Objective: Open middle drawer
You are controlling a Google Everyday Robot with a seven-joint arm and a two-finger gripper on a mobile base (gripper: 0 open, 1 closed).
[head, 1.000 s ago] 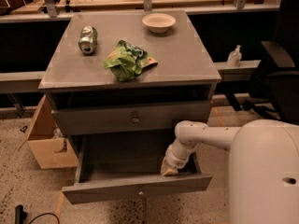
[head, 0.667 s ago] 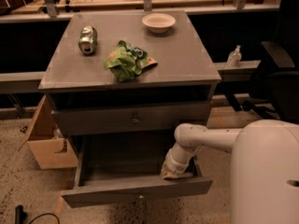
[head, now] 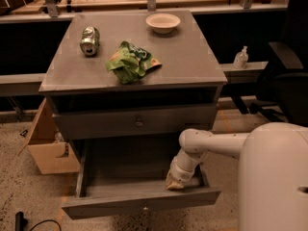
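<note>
The middle drawer (head: 139, 204) is a wide shallow grey drawer with a small knob at its front. It stands pulled far out toward the camera, and its grey inside looks bare. My gripper (head: 176, 182) reaches down into the drawer's right side, just behind the front panel and against it. My white arm (head: 211, 143) comes in from the lower right. Above, the taller grey drawer front (head: 138, 122) with its knob is closed. The lowest drawer is hidden under the open one.
On the cabinet top (head: 192, 66) lie a soda can (head: 89, 40), a crumpled green bag (head: 131, 61) and a white bowl (head: 163, 22). A cardboard box (head: 48, 148) stands at the left, and a black chair (head: 284, 81) and a soap bottle (head: 240, 58) at the right.
The middle drawer has slid further out toward the camera. My gripper has moved with it, staying behind the front panel.
</note>
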